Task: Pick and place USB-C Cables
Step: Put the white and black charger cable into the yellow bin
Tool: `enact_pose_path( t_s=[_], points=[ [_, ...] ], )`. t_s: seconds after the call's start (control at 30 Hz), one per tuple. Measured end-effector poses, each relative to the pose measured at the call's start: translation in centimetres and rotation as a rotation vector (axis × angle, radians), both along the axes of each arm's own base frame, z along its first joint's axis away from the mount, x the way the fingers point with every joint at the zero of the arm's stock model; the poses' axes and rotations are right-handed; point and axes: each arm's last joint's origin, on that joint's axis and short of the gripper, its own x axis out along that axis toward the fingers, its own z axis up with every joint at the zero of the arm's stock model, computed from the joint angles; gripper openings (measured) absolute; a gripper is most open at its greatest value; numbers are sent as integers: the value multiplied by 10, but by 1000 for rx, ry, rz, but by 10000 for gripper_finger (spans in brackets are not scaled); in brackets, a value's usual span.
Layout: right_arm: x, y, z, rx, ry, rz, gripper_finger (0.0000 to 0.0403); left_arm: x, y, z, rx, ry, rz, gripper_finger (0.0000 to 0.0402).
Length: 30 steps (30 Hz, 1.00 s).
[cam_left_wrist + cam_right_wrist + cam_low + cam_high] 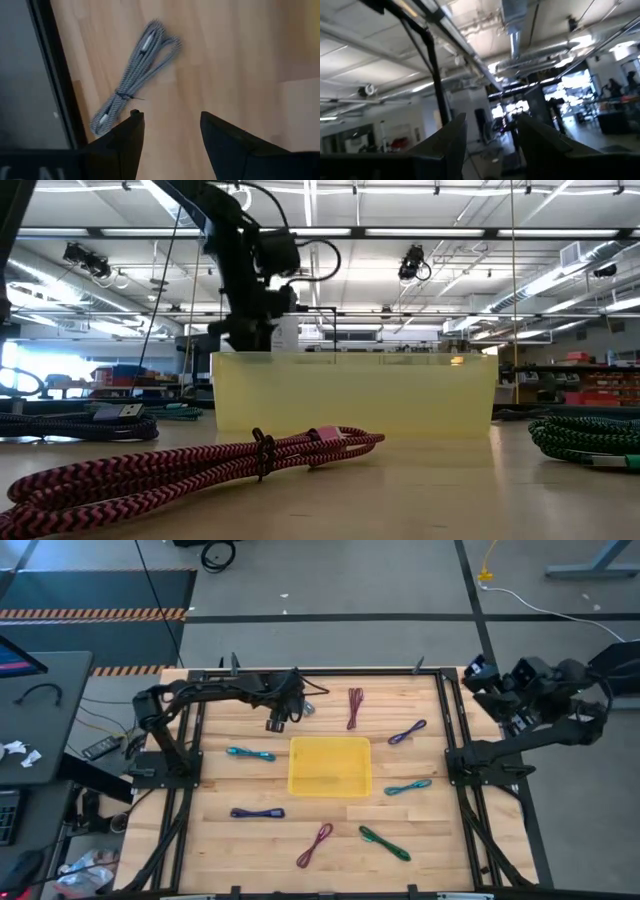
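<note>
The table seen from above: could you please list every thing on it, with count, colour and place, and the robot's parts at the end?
yellow tray: one, table centre, nothing seen in it
grey cable: one, far edge, just ahead of the left gripper
maroon cables: two, one beyond the tray, one near the front edge
teal cables: two, one on each side of the tray
purple cables: two, far right and near left
green cable: one, near right
left gripper: open, over the grey cable
right gripper: open, raised off the table's right side

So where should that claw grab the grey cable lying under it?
Probably at the tied middle of the grey cable, coming straight down with the open left gripper straddling the bundle. It lies flat on the table, and the tie pinches the strands narrowest there.
</note>
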Motion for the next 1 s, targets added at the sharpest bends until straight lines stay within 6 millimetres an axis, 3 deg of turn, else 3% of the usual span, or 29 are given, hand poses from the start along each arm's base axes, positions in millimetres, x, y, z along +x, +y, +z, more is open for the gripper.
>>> enact_pose_path(
  t_s=[0.3,0.57,0.73,1.0],
  points=[
    [47,7,34,-46,53,102,180,1,25,-6,75,-11,-73,201],
    [80,10,42,-65,36,92,179,-12,40,-8,11,-10,-64,201],
    [89,12,48,-89,-1,106,179,-13,44,-10,-13,-16,-103,201],
    [103,13,48,-89,4,107,179,-10,49,-35,-56,39,-128,201]
  ],
)
